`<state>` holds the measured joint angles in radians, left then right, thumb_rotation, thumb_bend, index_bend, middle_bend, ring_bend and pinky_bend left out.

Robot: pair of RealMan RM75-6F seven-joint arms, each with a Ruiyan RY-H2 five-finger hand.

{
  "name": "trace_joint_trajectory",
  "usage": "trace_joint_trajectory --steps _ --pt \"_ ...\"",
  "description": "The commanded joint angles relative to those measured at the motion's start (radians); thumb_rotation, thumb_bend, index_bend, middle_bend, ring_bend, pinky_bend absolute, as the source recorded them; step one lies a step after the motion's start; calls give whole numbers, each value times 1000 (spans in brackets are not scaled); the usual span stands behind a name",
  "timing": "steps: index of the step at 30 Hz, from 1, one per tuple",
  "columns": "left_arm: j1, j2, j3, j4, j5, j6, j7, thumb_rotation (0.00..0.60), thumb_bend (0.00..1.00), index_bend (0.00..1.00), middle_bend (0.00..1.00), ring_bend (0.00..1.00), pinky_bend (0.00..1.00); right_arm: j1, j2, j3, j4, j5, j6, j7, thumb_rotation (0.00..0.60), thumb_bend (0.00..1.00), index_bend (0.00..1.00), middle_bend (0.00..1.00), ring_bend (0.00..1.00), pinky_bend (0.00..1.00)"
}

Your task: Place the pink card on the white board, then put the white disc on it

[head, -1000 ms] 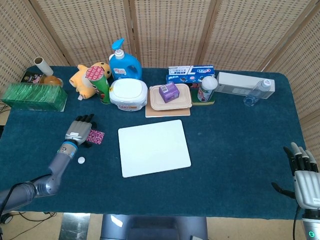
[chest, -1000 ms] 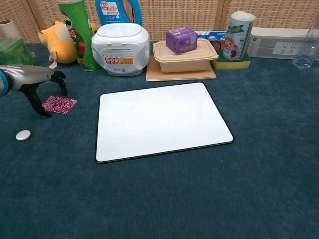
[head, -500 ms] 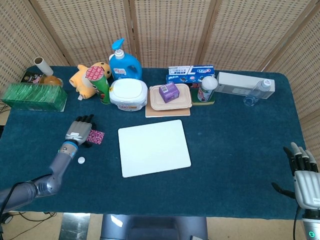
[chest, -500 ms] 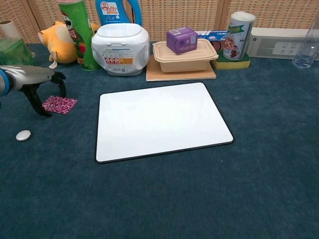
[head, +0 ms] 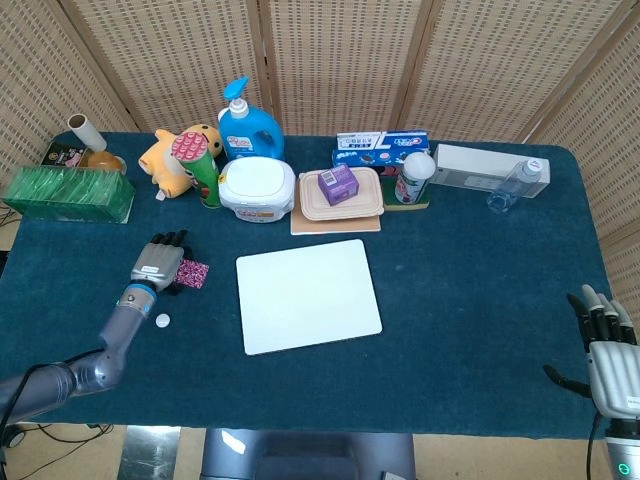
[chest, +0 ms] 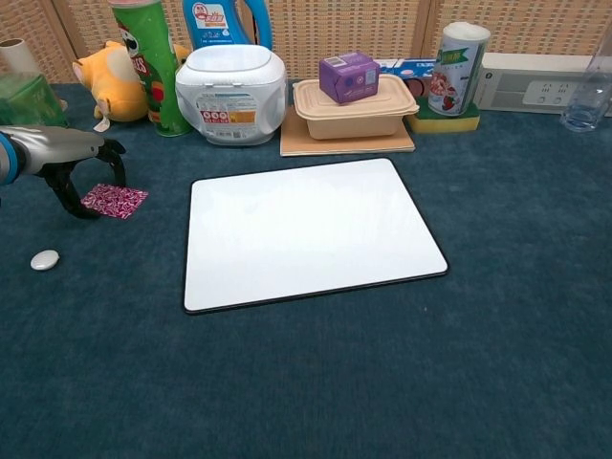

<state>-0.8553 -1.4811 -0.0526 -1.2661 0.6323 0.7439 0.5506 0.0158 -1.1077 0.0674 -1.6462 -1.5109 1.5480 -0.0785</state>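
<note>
Matt cloth under a smooth board

The table point(chest: 497, 382) is covered in matt blue pile cloth; the white board point(chest: 306, 229) on it looks smooth, faintly glossy plastic.

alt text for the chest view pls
The left hand has its fingers down on the table at a pink card lying flat on blue cloth, left of a bare white board. A white disc lies nearer the camera.

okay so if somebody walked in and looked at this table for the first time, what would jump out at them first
Probably the white board, lying flat and bare in the middle of the dark blue table. Next, the left hand at the table's left, fingers curled down over the edge of the pink card, with the white disc lying loose just in front. Behind the board runs a colourful row of bottles, boxes and a plush toy.
</note>
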Motion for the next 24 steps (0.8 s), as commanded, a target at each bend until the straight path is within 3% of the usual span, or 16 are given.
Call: trace_joint_trajectory --steps 1,15,24 --pt "-1 -1 2 2 -1 1 0 600 274 498 0 0 60 0 0 0 0 1 0 0 562 1 45 0 0 0" --pt "-4 -3 9 10 2 2 -11 600 276 499 0 0 60 0 1 1 -1 2 -1 3 565 0 44 0 0 0" --pt "-4 -9 9 17 2 -1 -20 600 280 567 0 0 60 0 3 1 -3 2 0 6 563 0 44 0 0 0"
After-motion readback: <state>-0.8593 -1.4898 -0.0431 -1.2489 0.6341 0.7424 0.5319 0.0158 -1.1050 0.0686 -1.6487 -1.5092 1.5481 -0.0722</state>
